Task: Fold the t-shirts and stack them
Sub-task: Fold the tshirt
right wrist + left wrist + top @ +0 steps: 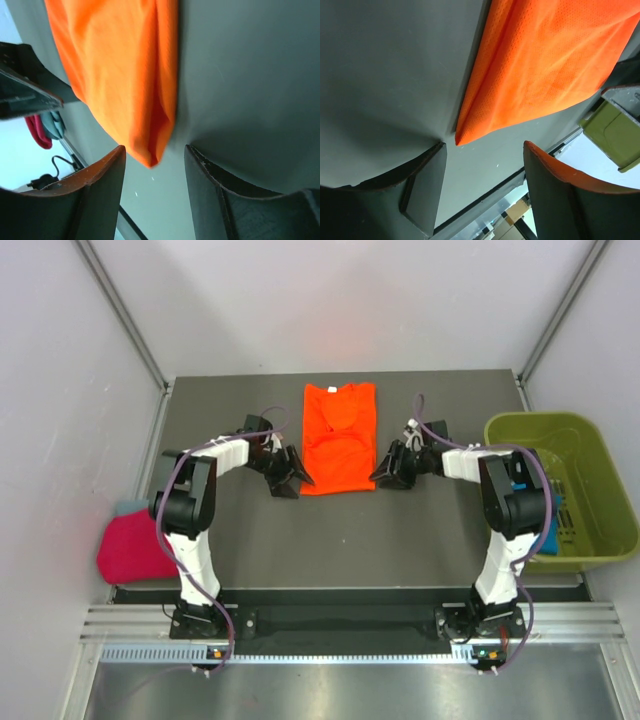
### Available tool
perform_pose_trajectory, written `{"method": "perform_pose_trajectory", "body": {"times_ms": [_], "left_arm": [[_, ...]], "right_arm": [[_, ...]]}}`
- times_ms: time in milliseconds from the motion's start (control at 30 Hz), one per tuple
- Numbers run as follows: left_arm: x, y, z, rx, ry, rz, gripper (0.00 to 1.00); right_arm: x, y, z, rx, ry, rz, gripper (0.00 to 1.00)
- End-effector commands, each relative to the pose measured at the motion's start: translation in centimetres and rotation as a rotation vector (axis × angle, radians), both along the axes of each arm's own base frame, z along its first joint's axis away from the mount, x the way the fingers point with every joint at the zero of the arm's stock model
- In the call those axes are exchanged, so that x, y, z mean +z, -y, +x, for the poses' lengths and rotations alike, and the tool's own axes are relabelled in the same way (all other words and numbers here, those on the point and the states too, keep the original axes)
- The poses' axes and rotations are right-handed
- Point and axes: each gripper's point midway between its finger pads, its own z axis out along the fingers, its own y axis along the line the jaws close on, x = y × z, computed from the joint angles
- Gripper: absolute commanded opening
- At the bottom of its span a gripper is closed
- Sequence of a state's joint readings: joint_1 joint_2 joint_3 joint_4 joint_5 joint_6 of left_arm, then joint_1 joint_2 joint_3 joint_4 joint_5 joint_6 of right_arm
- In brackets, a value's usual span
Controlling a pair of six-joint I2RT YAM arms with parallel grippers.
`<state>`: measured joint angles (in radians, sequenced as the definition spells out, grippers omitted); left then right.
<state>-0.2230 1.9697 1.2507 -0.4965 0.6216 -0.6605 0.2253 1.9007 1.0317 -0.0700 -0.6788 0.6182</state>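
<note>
With jaws apart, the left gripper [288, 480] and right gripper [386, 476] are set at the near corners of the orange t-shirt [340, 437], corners to be pinched next for folding

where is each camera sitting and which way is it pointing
top external: above and behind the bases, looking down on the table; shows both arms, orange t-shirt flat between them.
left wrist: on the left arm, low over the table, facing the shirt's near left corner; left claw open in front.
right wrist: mirrored, facing the near right corner; right claw open.
shared: both wrist views show the same orange t-shirt.
</note>
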Motion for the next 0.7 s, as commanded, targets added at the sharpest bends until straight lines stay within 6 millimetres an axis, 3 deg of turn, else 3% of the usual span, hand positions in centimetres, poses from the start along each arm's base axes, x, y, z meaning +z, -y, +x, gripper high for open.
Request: {"method": "perform_pose_trajectory", "body": {"times_ms": [0,167,367,600,667], "left_arm": [[-0.4,0.6,0.6,-0.002,0.015,-0.005,0.68],[-0.7,1.3,0.6,-0.015,0.006,-0.014,0.65],[-0.8,1.8,0.7,-0.02,0.003,-0.027,0.58],[-0.7,1.9,0.5,-0.019,0.001,-0.039,0.31],[-0.4,1.9,0.4,-0.019,0.006,-0.043,0.18]], "right_arm": [[1.5,-2.0,2.1,0.032,0.081,0.036,0.51],[1.1,-3.0,1.8,0.048,0.058,0.046,0.46],[1.0,-3.5,-0.1,0.061,0.021,0.058,0.41],[1.6,-3.5,-0.6,0.073,0.049,0.063,0.29],[2.0,-3.3,-0.7,0.071,0.06,0.057,0.34]]}}
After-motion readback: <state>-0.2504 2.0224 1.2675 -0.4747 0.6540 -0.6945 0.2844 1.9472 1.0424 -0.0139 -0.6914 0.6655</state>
